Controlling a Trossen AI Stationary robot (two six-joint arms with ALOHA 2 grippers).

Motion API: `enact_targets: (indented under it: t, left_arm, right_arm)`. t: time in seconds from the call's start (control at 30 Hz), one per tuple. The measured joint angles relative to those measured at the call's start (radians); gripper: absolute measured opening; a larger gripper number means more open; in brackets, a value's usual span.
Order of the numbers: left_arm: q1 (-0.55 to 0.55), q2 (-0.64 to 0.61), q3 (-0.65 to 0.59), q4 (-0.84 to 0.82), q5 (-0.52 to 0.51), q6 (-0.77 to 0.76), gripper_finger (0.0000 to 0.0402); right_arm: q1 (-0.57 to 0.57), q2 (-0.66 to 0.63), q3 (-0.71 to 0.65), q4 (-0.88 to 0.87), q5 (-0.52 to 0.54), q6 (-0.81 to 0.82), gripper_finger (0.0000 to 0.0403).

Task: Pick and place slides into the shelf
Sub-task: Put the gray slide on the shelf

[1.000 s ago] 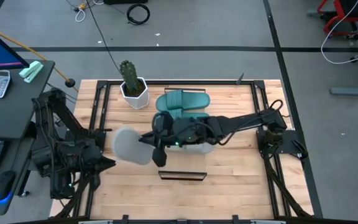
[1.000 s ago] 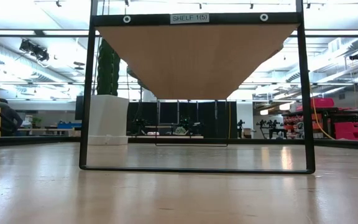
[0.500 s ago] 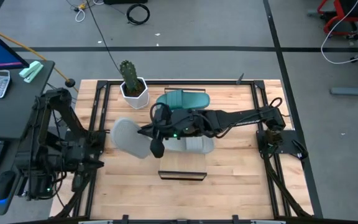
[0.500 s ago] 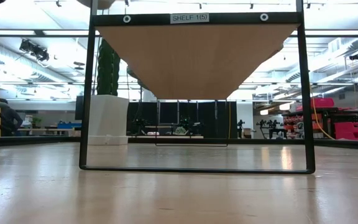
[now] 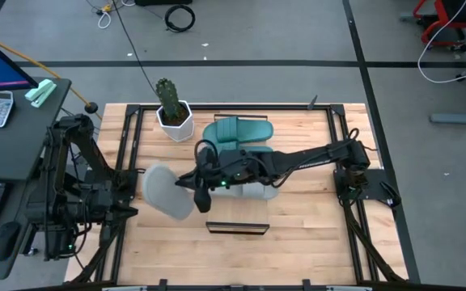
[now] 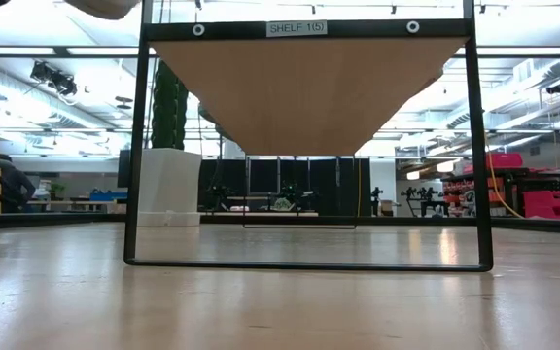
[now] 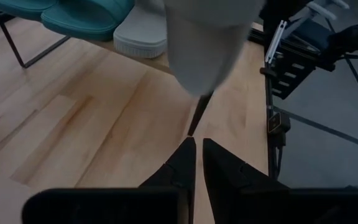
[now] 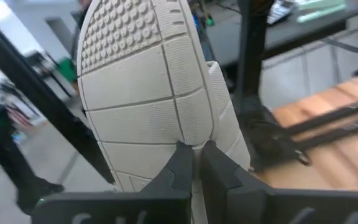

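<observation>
My right gripper (image 5: 196, 184) reaches across the table from the right and is shut on a light grey slide (image 5: 164, 191), held in the air left of the shelf (image 5: 237, 217). Its dotted sole faces the right wrist camera (image 8: 148, 93). Two teal slides (image 5: 238, 132) lie on the shelf's far end. The other grey slide (image 5: 259, 190) lies beside them under my right arm. My left gripper (image 7: 196, 149) is shut and empty, raised at the table's left edge (image 5: 136, 212). My right gripper pinches the grey slide between its two fingers at the sole's side edge (image 8: 197, 134), beside the strap (image 8: 225, 106). The fingers come level from the table's right side. The slide is lifted clear of the table and stands on edge, its sole toward the gripper.
A potted cactus (image 5: 171, 109) stands at the table's far left, close to the teal slides. The shelf's black frame (image 6: 309, 29) stands on the table; in the low view a corner of the held slide (image 6: 105, 5) shows above its left post.
My right gripper has carried the grey slide a little toward the table's left edge, still clear of the table. A corner of the slide now shows at the low view's top left. My left arm has drawn back slightly toward the left edge.
</observation>
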Motion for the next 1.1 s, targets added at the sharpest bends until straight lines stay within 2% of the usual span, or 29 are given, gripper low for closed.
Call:
enact_targets:
  t: [0.1, 0.27, 0.7, 1.0, 1.1]
  left_arm:
    - [0.0, 0.0, 0.0, 0.001, 0.0, -0.001, 0.0032]
    - [0.001, 0.0, 0.0, 0.004, 0.0, -0.005, 0.0025]
    - [0.001, -0.001, 0.0, 0.005, 0.0, -0.008, 0.0027]
    - [0.002, -0.001, 0.0, 0.005, 0.0, -0.008, 0.0024]
    - [0.003, -0.001, 0.0, 0.005, 0.0, -0.008, 0.0028]
  right_arm:
    - [0.0, -0.001, -0.059, 0.116, -0.031, 0.02, 0.0014]
    - [0.0, -0.025, -0.078, 0.067, -0.094, -0.016, 0.0014]
    - [0.0, -0.132, -0.077, -0.182, -0.001, -0.128, 0.0014]
    - [0.003, -0.125, -0.081, -0.167, 0.006, -0.128, 0.0014]
    - [0.005, -0.131, -0.129, -0.112, 0.011, -0.111, 0.0014]
